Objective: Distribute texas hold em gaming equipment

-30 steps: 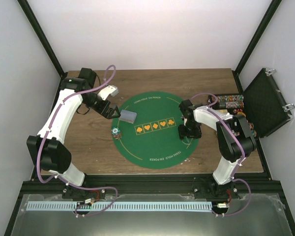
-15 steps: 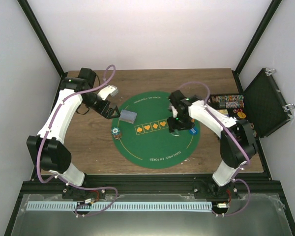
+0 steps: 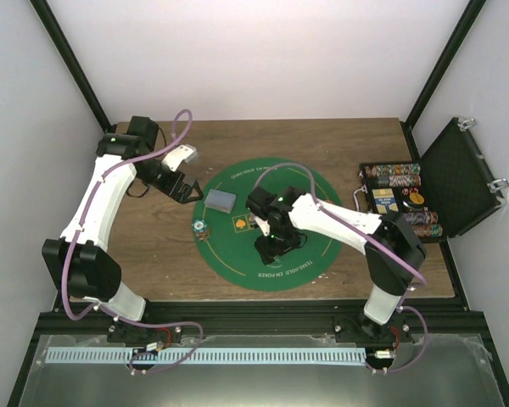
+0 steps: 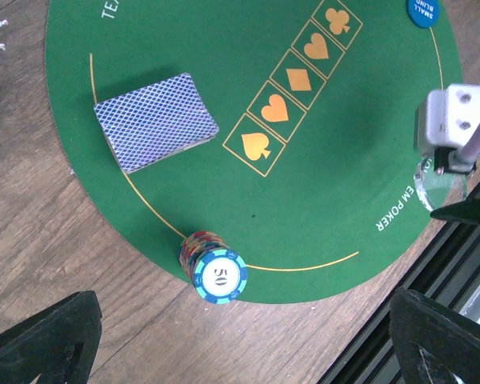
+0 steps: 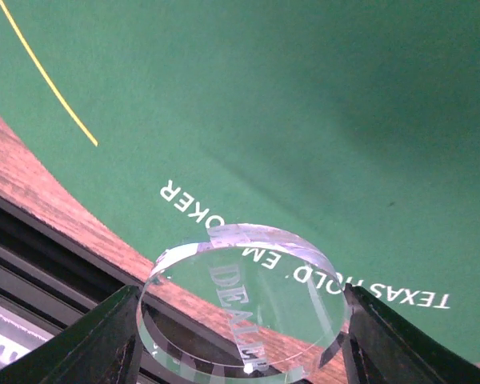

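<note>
Dealer disc (image 5: pixel 244 308) held in right jaws over mat (image 4: pixel 328 184); cards (image 4: pixel 156 122), chip stack (image 4: pixel 216 272), blue disc (image 4: pixel 422 10) placed; left jaws open; case chips (image 3: pixel 393 175) left.

One deck (image 4: pixel 156 120), one clear disc (image 5: pixel 244 300)

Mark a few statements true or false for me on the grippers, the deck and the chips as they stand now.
1. The right gripper holds a clear dealer button. True.
2. The card deck lies face up on bare wood. False: it lies face down, patterned back showing, on the green mat.
3. The left gripper is shut on the chip stack. False: its jaws stand wide open with nothing between them, above the stack.
4. The chip stack stands at the mat's edge, apart from the deck. True.
</note>
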